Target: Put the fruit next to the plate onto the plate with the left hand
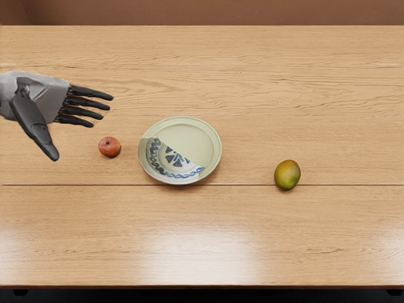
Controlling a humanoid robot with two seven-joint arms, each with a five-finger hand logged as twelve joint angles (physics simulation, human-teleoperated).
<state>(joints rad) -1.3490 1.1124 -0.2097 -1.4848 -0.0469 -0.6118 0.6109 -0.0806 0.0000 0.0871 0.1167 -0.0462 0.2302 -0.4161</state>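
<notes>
A small red apple (pixel 109 147) lies on the wooden table just left of a pale green plate (pixel 203 134) with a blue pattern inside. My left hand (pixel 63 113) comes in from the left edge, above and left of the apple, apart from it. Its fingers (pixel 88 104) are spread and point right; the thumb hangs down toward the apple's left. It holds nothing. The plate carries no fruit.
A green-yellow mango (pixel 287 174) lies well right of the plate. The table (pixel 202 233) stretches wide in front and behind, with its back edge against a brown wall.
</notes>
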